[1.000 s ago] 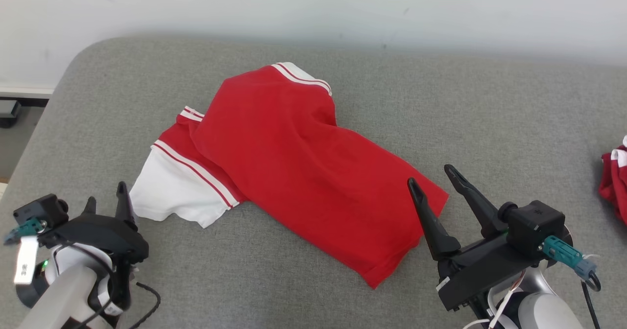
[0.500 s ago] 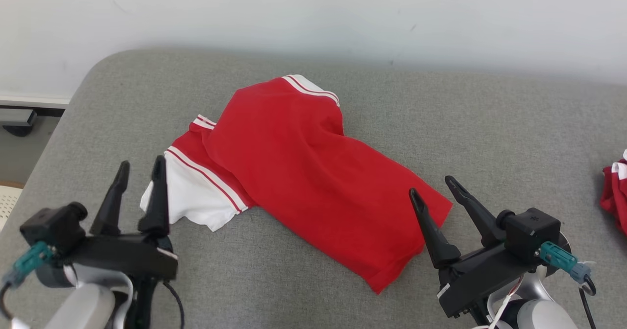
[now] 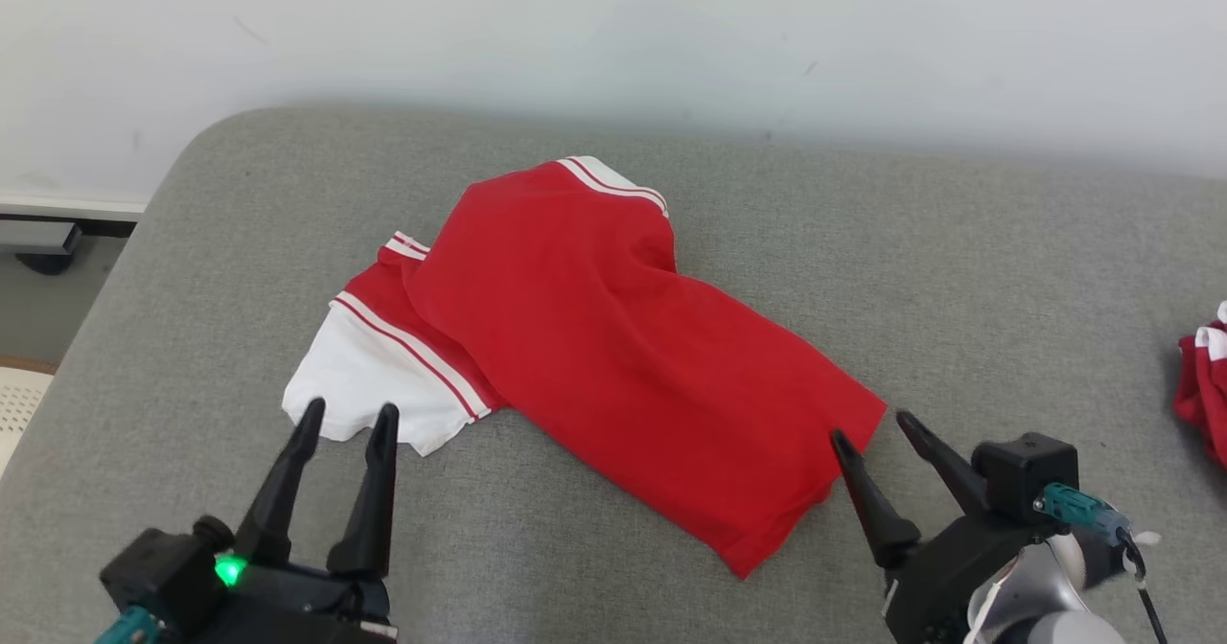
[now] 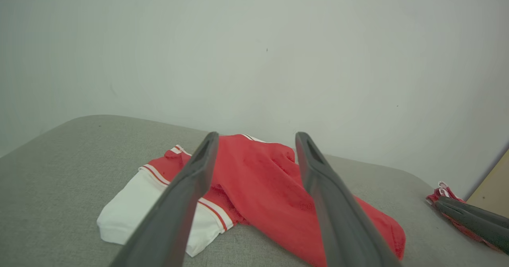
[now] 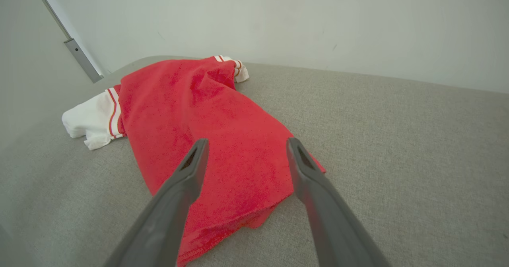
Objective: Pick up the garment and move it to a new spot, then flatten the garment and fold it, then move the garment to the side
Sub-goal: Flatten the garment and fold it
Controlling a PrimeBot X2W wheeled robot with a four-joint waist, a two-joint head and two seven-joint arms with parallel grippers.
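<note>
The garment [image 3: 585,337] is a red shirt with white, red-striped sleeves, lying crumpled on the grey cushioned surface [image 3: 1007,289]. It also lies ahead of the fingers in the left wrist view [image 4: 258,179] and the right wrist view [image 5: 199,116]. My left gripper [image 3: 350,416] stands open at the lower left, its tips just short of the white sleeve [image 3: 355,385]. My right gripper [image 3: 874,425] is open at the lower right, beside the garment's near red corner. Nothing sits between either pair of fingers.
A second red and white cloth [image 3: 1203,385] lies at the right edge of the surface. A pale wall [image 3: 613,31] rises behind. The surface's rounded left corner drops off near a baseboard [image 3: 57,213].
My left gripper has swung from the far left towards the right, fingers now pointing at the white sleeve. The right gripper has sunk lower in the picture. The camera has tilted a little.
</note>
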